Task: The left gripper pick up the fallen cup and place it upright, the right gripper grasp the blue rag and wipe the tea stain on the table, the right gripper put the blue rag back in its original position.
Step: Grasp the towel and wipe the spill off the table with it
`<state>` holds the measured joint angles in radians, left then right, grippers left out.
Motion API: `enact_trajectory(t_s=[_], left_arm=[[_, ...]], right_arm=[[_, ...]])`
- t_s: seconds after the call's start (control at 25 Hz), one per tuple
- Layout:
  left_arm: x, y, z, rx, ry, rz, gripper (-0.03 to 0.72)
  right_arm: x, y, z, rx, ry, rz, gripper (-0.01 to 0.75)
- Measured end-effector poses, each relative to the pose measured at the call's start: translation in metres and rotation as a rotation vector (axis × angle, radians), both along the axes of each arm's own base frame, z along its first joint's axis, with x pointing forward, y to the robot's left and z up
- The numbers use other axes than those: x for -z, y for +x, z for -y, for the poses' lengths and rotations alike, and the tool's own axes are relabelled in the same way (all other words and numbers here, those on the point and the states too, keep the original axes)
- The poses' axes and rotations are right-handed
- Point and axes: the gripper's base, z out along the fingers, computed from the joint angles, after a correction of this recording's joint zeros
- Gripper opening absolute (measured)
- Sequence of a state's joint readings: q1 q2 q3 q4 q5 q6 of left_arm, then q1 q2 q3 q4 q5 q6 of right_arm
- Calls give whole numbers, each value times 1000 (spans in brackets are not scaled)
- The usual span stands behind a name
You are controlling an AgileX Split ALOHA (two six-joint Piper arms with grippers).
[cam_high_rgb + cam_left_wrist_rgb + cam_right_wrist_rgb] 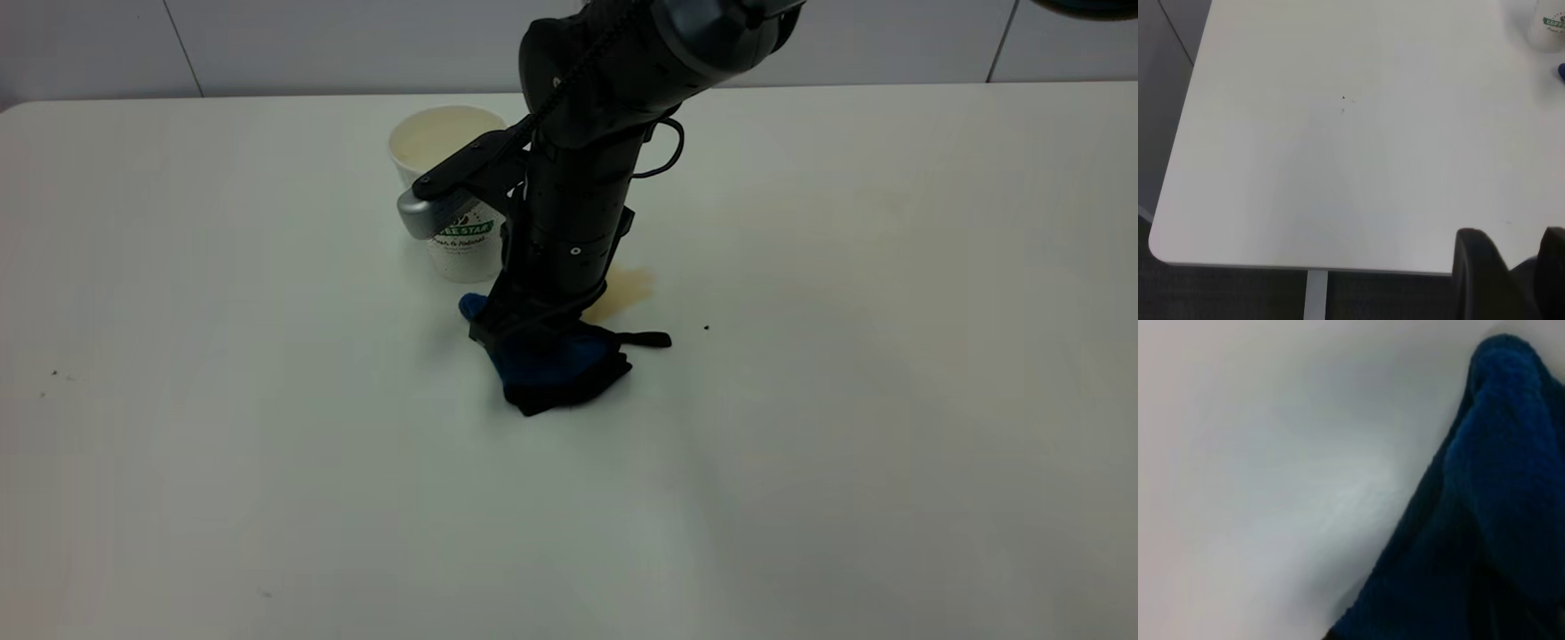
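I count one cup (447, 169), upright, nothing inside; one rag (556, 366) under my right gripper (524, 333), grip unclear; left gripper (1511, 277) partly closed.

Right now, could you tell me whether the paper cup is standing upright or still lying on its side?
Upright: the cup stands on its base on the table, mouth facing up with the cream inside showing.

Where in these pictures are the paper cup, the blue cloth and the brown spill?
cup (462, 249): exterior view, on its printed side wall below the logo.
blue rag (556, 360): exterior view, on the blue middle of the cloth.
tea stain (629, 289): exterior view, on the visible brown patch beside the arm.
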<state>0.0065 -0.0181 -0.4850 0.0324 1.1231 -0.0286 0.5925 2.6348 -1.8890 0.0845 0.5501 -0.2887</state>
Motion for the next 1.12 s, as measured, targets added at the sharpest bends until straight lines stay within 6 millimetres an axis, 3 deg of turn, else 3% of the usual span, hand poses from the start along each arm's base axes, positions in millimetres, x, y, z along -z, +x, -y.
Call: enact_trajectory(t_s=[0.44, 0.96, 1.12], left_arm=[[0, 0, 0, 0, 0, 0, 238], [0, 0, 0, 0, 0, 0, 238], [0, 0, 0, 0, 0, 0, 238]], right_arm=[[0, 25, 26, 91, 43, 73, 59], [9, 42, 30, 127, 131, 233, 63], [10, 54, 48, 170, 143, 263, 66]])
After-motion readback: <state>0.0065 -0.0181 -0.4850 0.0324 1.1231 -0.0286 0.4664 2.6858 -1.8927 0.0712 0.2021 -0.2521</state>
